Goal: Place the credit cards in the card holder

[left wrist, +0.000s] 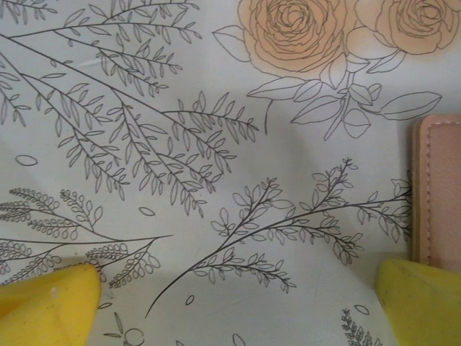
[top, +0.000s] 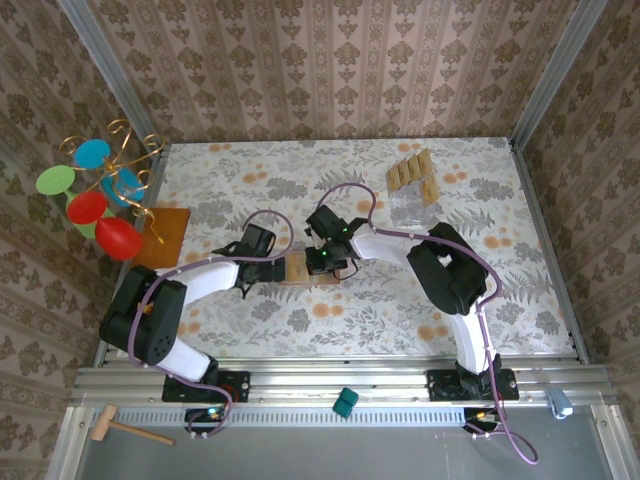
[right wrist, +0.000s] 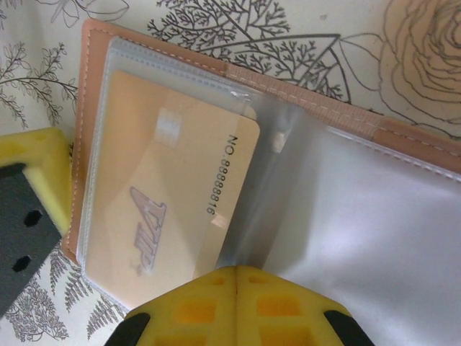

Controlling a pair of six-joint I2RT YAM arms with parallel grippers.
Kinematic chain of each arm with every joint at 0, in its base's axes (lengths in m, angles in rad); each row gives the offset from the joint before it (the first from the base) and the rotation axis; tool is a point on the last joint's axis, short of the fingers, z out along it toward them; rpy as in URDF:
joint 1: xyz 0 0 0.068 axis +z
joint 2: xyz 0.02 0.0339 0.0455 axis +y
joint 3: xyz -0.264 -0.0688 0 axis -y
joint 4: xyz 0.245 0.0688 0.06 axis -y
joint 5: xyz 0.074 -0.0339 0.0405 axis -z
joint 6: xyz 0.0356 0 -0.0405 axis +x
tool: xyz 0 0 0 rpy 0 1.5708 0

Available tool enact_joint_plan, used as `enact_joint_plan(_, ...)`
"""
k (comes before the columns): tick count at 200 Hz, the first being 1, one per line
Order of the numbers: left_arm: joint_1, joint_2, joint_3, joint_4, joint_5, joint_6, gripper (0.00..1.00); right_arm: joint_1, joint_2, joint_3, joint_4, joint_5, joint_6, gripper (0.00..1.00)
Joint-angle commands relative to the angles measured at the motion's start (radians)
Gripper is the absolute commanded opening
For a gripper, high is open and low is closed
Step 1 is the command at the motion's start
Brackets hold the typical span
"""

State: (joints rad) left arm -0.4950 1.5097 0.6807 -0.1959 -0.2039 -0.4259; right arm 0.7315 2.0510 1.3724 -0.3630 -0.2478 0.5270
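The card holder (top: 299, 269) lies open on the flowered cloth between both grippers; its salmon edge (right wrist: 94, 86) frames clear pockets. One tan credit card (right wrist: 169, 205) sits in the left clear pocket. Shut at the fold of the clear sleeve, my right gripper (right wrist: 238, 272) has its tips together, and no card is between them. My left gripper (left wrist: 238, 303) is open wide over bare cloth, and the holder's stitched edge (left wrist: 438, 191) is beside its right finger. Several more credit cards (top: 413, 174) stand at the back right.
A clear stand (top: 412, 206) sits just below the spare cards. An orange-brown mat (top: 167, 236) and a wire tree with coloured discs (top: 100, 195) occupy the left side. A teal block (top: 345, 402) and a wooden mallet (top: 127, 428) lie on the front rail.
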Motion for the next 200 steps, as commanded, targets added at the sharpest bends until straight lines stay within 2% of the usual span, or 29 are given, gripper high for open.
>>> enact_joint_plan(1, 0.025, -0.038, -0.02, -0.041, -0.001, -0.003, 1.0, -0.017, -0.068, -0.047, -0.02, 0.007, -0.008, 0.0)
enact_joint_plan(82, 0.033, -0.121, 0.002, -0.065, 0.041, 0.018, 1.0, -0.044, -0.131, -0.116, -0.001, 0.005, 0.0, 0.21)
enact_joint_plan(115, 0.032, -0.147, 0.006, -0.057, 0.072, 0.019, 1.0, -0.055, -0.182, -0.133, -0.009, 0.01, -0.005, 0.24)
enact_joint_plan(165, 0.031, -0.133, -0.003, -0.058, 0.064, 0.01, 1.0, -0.032, -0.184, -0.159, 0.05, -0.025, 0.05, 0.04)
enact_joint_plan(181, 0.024, -0.123, -0.012, -0.054, 0.064, 0.007, 1.0, -0.016, -0.168, -0.158, 0.069, -0.028, 0.066, 0.0)
enact_joint_plan(200, 0.014, -0.111, -0.013, -0.051, 0.062, 0.005, 1.0, -0.005, -0.148, -0.156, 0.085, -0.029, 0.079, 0.0)
